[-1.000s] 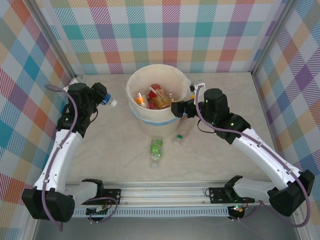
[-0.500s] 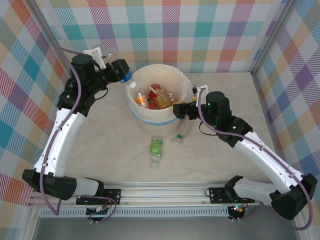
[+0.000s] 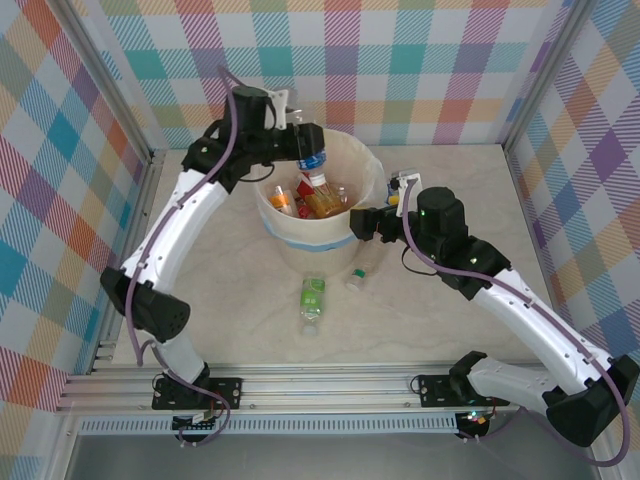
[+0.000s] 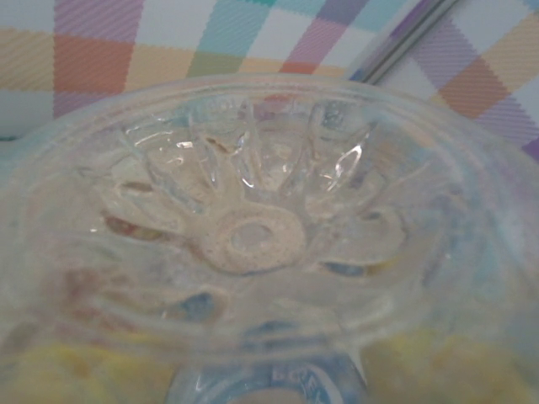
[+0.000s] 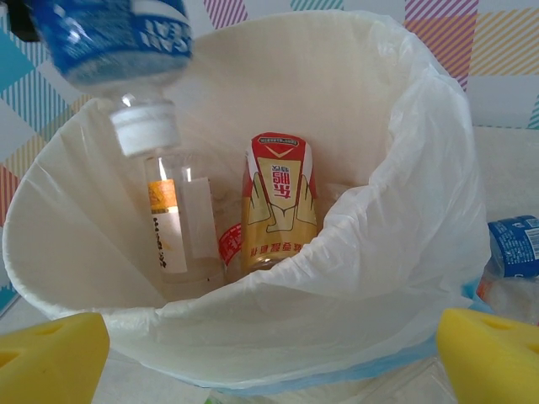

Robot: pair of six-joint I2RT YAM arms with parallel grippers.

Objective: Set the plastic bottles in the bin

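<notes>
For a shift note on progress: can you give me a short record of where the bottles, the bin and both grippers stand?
left gripper: shut on blue-labelled bottle, held cap down over the bin
right gripper: open, empty, close to the bin's right side
in bin: several bottles, among them a red-and-gold bottle and an orange-labelled bottle
outside bin: green-labelled bottle and green-capped bottle, lying on the table in front of the bin

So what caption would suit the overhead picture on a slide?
The left gripper holds a blue-labelled bottle cap-down over the bin; the open right gripper hovers beside it.
</notes>
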